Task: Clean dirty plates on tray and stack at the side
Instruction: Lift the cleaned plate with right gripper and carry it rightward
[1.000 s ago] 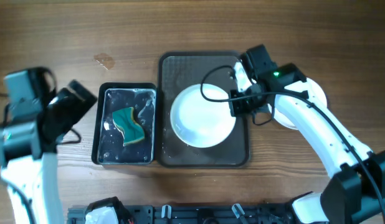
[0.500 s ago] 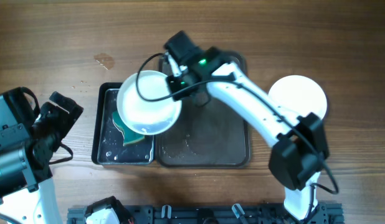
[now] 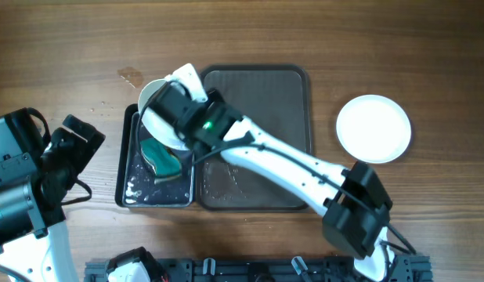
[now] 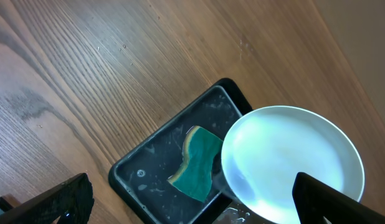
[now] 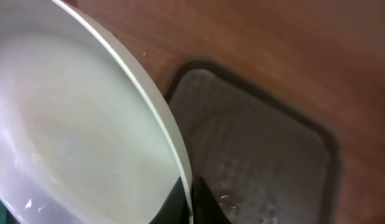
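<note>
Held one white plate tilted over the small black tray, pinched by its rim in the closed right claw. Showed a green sponge lying in a film of water inside that black tray. Had the big brown tray just beside it, another white plate on the table well to its right. Hung the left claw spread wide, gripping nothing.

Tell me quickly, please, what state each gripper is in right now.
Left gripper: open, holding nothing.
Right gripper: shut on the rim of a white plate.
</note>
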Tool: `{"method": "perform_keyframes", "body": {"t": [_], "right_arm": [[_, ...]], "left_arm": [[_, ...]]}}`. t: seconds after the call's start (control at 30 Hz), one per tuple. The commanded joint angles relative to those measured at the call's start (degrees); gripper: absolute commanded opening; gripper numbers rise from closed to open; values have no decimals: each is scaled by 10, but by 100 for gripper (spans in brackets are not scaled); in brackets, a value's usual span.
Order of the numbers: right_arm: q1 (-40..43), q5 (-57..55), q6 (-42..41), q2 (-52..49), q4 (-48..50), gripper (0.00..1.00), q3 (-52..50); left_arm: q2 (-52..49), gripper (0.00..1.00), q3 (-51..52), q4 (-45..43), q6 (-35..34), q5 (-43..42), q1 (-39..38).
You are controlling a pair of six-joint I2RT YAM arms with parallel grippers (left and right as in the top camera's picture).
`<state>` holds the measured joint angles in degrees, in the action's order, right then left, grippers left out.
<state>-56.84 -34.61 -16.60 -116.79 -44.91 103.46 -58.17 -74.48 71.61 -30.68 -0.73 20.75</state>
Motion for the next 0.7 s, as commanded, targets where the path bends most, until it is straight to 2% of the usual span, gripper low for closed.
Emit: {"method": "perform_keyframes", "body": {"t": [0.0, 0.33, 0.67], "right_arm": [[-30, -120, 1, 33, 5, 4, 15], [-106, -293, 1, 46, 8, 4, 15], [-138, -349, 1, 46, 8, 4, 15]], "left_arm": [[-1, 100, -7, -2, 3, -3, 5], [-1, 100, -7, -2, 3, -3, 5], [-1, 100, -7, -2, 3, -3, 5]]}}
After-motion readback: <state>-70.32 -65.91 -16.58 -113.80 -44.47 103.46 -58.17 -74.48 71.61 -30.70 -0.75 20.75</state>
